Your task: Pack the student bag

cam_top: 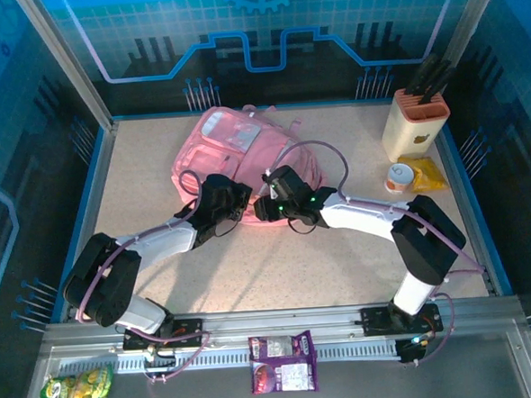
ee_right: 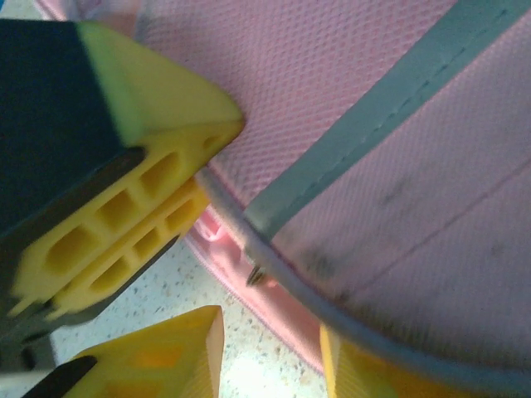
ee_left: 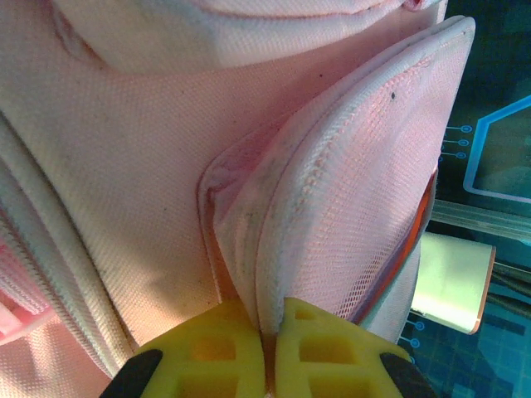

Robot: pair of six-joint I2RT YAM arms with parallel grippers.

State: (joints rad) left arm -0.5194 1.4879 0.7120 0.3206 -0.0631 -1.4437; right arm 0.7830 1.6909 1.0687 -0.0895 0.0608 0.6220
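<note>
The left gripper (ee_left: 267, 332) is clenched on a thin seam (ee_left: 267, 240) of the student bag (cam_top: 235, 138), which lies on the table (cam_top: 162, 268) toward 12 o'clock, just beyond both wrists. So narrow a pinch may slip if that arm lifts sharply. At its 3 o'clock, the right gripper (ee_right: 222, 224) stands parted astride the bag's piped edge (ee_right: 278, 269), nothing clamped. Closing there, it could miss the edge and scrape the table

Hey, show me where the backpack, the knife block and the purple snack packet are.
backpack (cam_top: 220, 155): top view, on its pink front fabric.
knife block (cam_top: 412, 125): top view, on its pale front face.
purple packet (cam_top: 282, 361): top view, on the packet's middle.
</note>
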